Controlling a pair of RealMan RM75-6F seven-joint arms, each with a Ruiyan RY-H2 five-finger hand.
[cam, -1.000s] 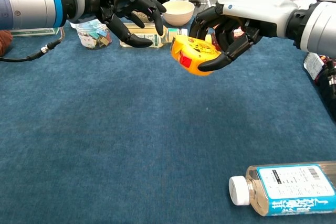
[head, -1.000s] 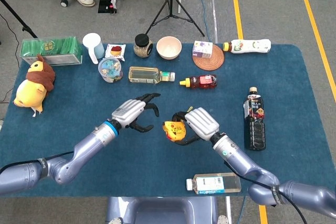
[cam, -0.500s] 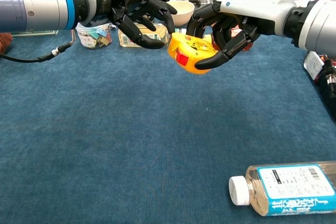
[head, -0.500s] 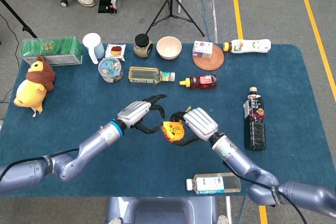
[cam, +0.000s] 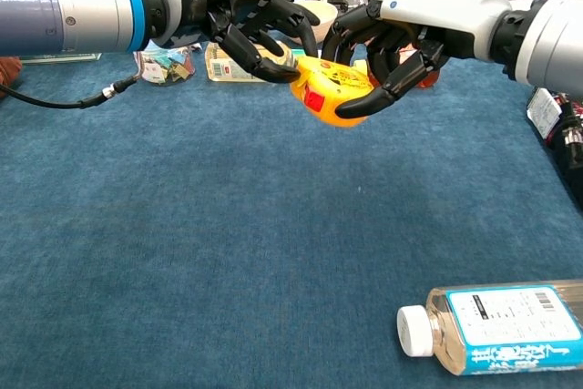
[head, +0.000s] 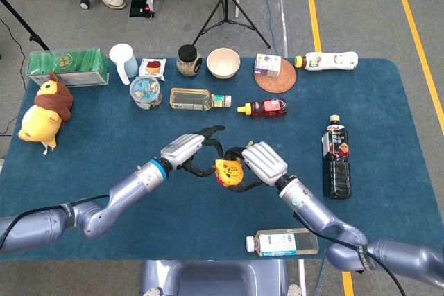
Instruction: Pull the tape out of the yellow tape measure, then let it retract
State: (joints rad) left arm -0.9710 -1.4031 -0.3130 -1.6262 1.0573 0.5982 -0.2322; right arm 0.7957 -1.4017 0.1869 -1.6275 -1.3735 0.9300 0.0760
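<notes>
Right hand (cam: 387, 52) holds tape measure (cam: 330, 90) aloft; left hand (cam: 250, 29) fingertips at its edge, grip unclear.

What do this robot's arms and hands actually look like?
Both arms are smooth, silvery-grey metallic tubes. The left arm has a blue wrist ring and a black cable alongside. The left hand and right hand have silver-white backs and black fingers.

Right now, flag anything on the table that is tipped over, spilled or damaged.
Nothing spilled or visibly broken. Several bottles lie on their sides: the clear bottle at the near edge, the dark bottle on the right, the oil bottle further back. That looks like plain layout. The right hand holds the yellow tape measure.
</notes>
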